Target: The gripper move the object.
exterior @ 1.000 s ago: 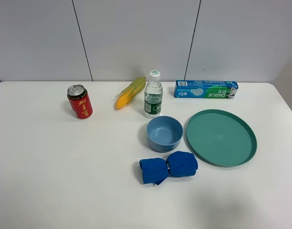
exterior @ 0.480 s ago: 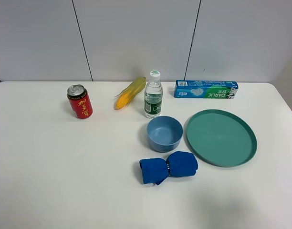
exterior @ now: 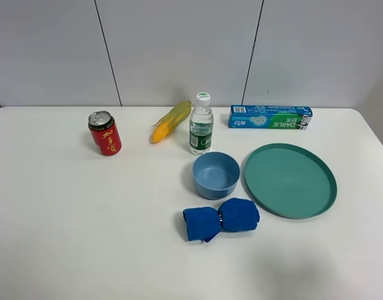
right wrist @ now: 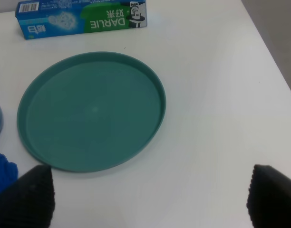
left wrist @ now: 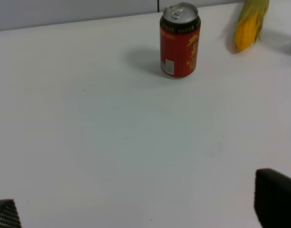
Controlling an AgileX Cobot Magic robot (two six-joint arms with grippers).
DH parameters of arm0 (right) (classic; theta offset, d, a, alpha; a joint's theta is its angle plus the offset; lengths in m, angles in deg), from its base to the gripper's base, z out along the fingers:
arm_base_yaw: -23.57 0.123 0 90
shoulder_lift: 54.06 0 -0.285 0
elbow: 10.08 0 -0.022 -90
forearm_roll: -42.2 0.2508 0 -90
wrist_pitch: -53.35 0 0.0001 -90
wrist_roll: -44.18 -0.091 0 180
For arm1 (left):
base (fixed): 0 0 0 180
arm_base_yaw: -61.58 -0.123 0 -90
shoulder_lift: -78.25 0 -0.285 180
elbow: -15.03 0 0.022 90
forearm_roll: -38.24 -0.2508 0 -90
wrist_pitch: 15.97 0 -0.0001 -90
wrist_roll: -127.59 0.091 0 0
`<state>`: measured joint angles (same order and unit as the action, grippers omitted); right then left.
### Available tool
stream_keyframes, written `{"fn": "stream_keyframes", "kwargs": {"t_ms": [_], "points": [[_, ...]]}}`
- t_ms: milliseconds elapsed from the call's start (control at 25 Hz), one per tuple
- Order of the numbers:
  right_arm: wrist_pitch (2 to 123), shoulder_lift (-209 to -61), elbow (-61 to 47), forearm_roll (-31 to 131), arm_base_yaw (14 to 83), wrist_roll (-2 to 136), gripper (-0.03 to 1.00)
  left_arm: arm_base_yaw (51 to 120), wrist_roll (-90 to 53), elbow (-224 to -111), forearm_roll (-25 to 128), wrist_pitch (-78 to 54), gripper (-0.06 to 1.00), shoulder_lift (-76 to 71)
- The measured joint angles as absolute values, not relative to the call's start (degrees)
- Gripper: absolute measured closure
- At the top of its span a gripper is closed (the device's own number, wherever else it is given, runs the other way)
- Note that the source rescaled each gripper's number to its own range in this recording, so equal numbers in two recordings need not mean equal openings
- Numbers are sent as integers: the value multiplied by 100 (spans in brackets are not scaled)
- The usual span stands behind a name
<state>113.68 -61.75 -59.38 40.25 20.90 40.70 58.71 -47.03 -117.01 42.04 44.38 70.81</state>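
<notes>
The small clear water bottle (exterior: 201, 128) with a white cap and green label stands upright at the back middle of the white table (exterior: 85, 219), between a corn cob (exterior: 170, 122) and a toothpaste box (exterior: 270, 117). Neither gripper shows in the exterior high view. In the left wrist view my left gripper (left wrist: 138, 209) is open and empty, only its black fingertips (left wrist: 276, 202) showing, well short of the red can (left wrist: 179, 40). In the right wrist view my right gripper (right wrist: 150, 199) is open and empty, near the green plate (right wrist: 91, 111). The bottle is out of the right wrist view, and only a sliver of it shows at the right edge of the left one.
A red soda can (exterior: 104, 133) stands at the back left. A blue bowl (exterior: 216, 174) sits just in front of the bottle, with the green plate (exterior: 290, 180) to its right and a rolled blue cloth (exterior: 220, 219) in front of it.
</notes>
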Motion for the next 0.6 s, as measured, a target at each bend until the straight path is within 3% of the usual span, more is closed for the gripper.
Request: {"fn": "stream_keyframes", "kwargs": {"t_ms": [600], "points": [[11368,-6175,-5938,4025,2090,4070,-3,5871,-4703,-11701,4204,4438,-6,7081]]}}
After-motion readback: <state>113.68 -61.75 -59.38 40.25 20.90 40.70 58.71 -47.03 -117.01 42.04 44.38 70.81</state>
